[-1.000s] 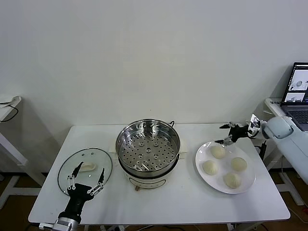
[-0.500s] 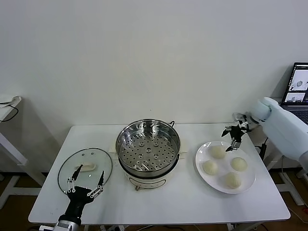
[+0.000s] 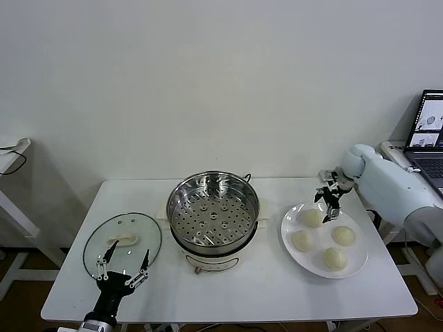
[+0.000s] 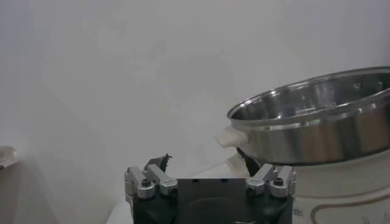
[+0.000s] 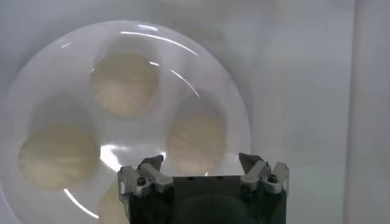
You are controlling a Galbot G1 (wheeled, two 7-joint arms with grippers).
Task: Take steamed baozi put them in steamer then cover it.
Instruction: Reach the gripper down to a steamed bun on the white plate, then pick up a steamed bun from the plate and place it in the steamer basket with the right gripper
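Nothing loaded yet: four baozi [image 3: 313,218] on plate [image 3: 290,223], steamer [image 3: 213,207] empty, cover [image 3: 122,241] on bench [image 3: 263,283]. Right claw [image 3: 327,203] open above far bun; left claw [image 3: 122,268] open, idle.

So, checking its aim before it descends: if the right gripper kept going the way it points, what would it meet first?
Probably the rear baozi on the plate: the open right gripper hangs over it, pointing down. Exact depth is unclear.
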